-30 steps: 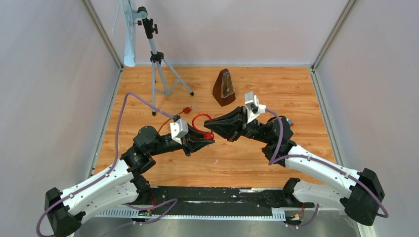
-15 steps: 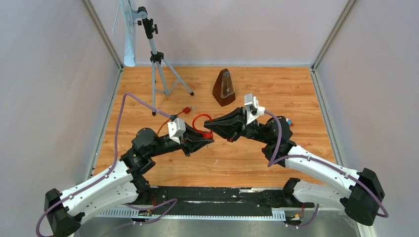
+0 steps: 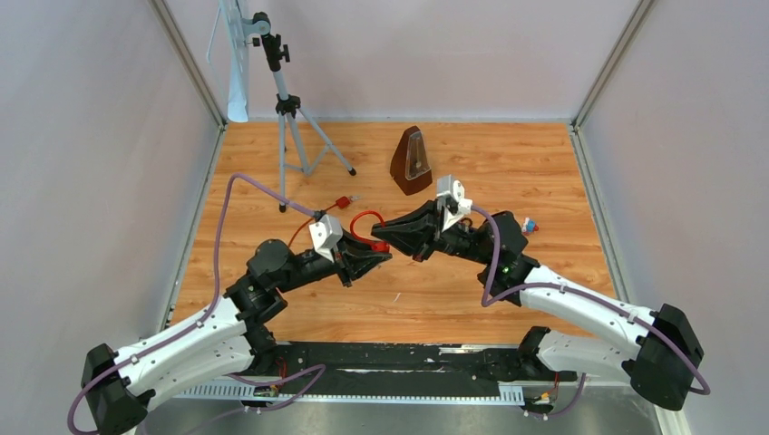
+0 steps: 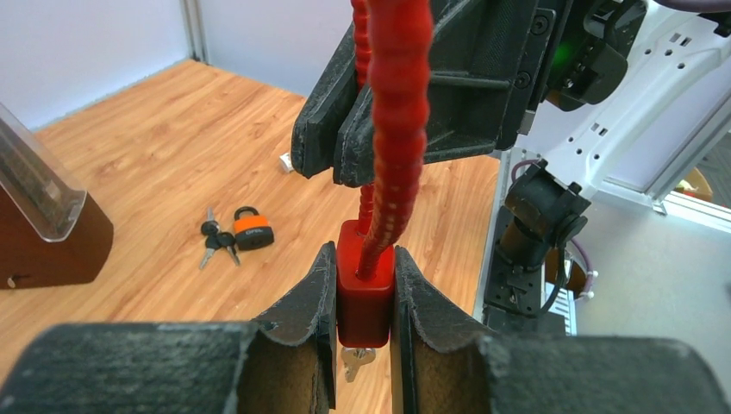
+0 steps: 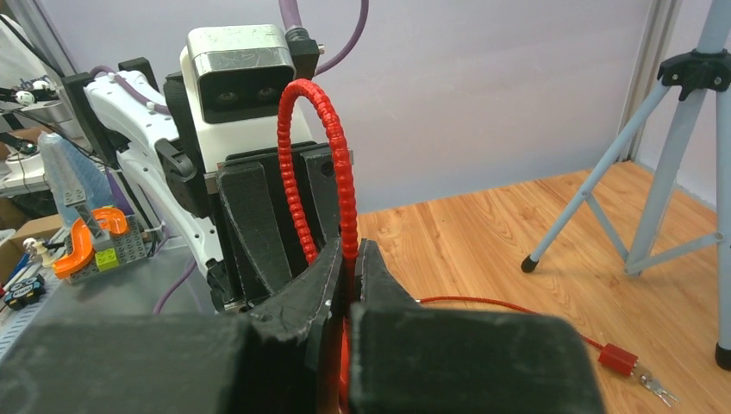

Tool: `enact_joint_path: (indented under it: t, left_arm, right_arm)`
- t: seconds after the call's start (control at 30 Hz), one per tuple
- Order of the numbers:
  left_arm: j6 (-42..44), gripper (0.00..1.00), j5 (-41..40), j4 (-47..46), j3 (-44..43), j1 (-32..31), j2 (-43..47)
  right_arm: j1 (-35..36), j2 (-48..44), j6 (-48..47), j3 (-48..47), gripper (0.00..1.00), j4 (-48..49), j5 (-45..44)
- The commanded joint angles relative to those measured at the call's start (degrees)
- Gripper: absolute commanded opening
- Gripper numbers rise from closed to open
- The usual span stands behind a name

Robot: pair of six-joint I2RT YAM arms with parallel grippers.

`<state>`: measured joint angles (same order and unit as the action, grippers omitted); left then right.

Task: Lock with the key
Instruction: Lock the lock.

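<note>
My left gripper [image 3: 375, 257] is shut on the body of a red padlock [image 3: 382, 246], held above the table. In the left wrist view the lock body [image 4: 365, 297] sits between my fingers [image 4: 312, 293], with a silver key [image 4: 357, 360] sticking out of its underside. The lock's red cable shackle [image 4: 396, 129] loops up from it. My right gripper [image 3: 381, 232] is shut on that cable shackle [image 3: 362, 217] just above the lock. In the right wrist view the cable [image 5: 312, 147] runs down between the closed right gripper [image 5: 348, 252].
A brown metronome [image 3: 411, 161] stands at the back centre and a tripod [image 3: 288, 118] at the back left. A red tag with keys [image 3: 343, 202] on a thin red cord lies left of the lock. A small orange padlock with keys [image 4: 248, 233] lies on the wood.
My right gripper has moved down a little, still shut on the cable shackle. My left gripper has stayed nearly still, holding the lock.
</note>
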<state>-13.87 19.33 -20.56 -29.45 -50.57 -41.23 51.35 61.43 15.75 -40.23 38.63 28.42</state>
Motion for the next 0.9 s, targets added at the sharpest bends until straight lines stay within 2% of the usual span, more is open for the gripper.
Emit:
enact_joint_path:
  t: [0.0,0.17,0.33,0.57,0.7,0.77,0.87]
  left_arm:
    - [-2.3,0.0,-7.3,-15.6,-0.3,0.1,2.0]
    - [-4.7,0.0,-11.2,-20.4,2.3,0.1,3.4]
    - [-6.7,0.0,-13.1,-17.1,2.2,0.1,4.3]
    - [-12.2,0.0,-17.9,-9.3,-2.0,0.1,5.1]
    - [-13.3,0.0,-20.7,-2.1,-5.0,0.2,4.7]
    - [-13.5,0.0,-23.1,0.5,-5.5,0.2,4.7]
    - [-14.4,0.0,-26.8,2.3,-5.3,0.1,5.0]
  right_arm:
    - [2.2,1.5,0.4,4.3,0.0,-8.1,3.4]
    - [2.2,0.3,3.8,4.6,0.0,-9.2,0.3]
    - [2.2,0.9,4.7,-6.0,0.01,-22.4,-6.5]
    - [2.1,3.5,7.5,-13.0,0.16,-28.2,-8.5]
    - [2.1,1.8,10.3,-15.4,0.33,-29.0,-9.9]
    - [2.1,0.4,11.3,-15.8,0.48,-29.0,-10.8]
    - [2.1,-2.7,12.1,-14.9,0.66,-29.1,-11.4]
